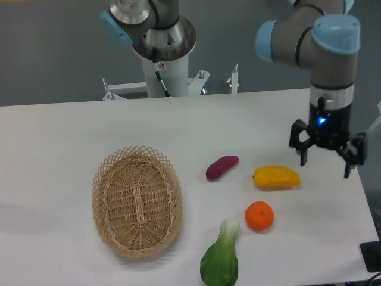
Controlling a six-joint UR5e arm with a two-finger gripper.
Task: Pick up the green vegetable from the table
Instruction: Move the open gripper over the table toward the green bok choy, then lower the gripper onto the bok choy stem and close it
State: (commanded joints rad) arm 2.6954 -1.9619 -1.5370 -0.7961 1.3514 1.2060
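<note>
The green vegetable (220, 257) lies on the white table (71, 131) near its front edge, pale stem pointing up-right and dark leaf toward the front. My gripper (325, 162) hangs open over the right side of the table, fingers pointing down, just right of the yellow fruit. It is well up and to the right of the green vegetable, with nothing between its fingers.
A woven oval basket (137, 200) sits left of the vegetable. A purple oblong vegetable (221, 167), a yellow oblong fruit (276, 177) and an orange (259, 216) lie between the vegetable and my gripper. The robot's base column (162, 56) stands behind the table.
</note>
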